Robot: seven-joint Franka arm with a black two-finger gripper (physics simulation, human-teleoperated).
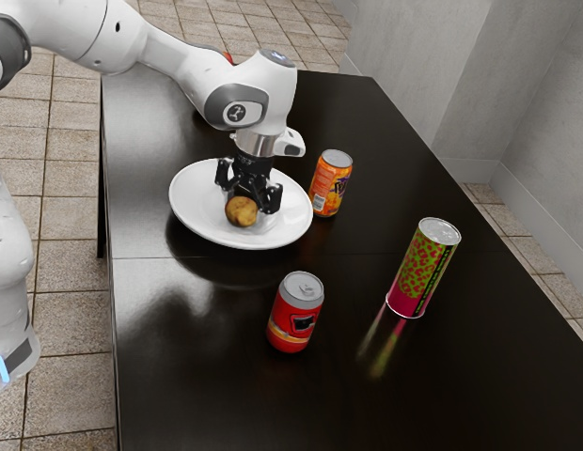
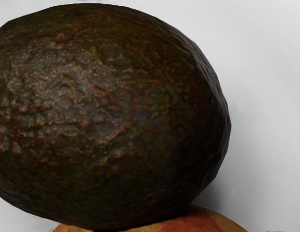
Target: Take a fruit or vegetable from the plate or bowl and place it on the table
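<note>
The black two-finger gripper [image 1: 247, 198] stands open around the yellow-brown fruit [image 1: 242, 212] on the white round plate [image 1: 191, 203]. Centre it, close gently without nudging the dark, bumpy avocado [image 2: 109, 116], then lift straight, avoiding the orange can [image 1: 331, 184] towards the exterior view's three o'clock.

You have an orange can [image 1: 331, 184] standing, a red can [image 1: 295, 315] nearer the camera, a taller green-and-pink can [image 1: 423, 268] toward the exterior view's right, tiled floor [image 1: 66, 324] and grey walls [image 1: 527, 103]
</note>
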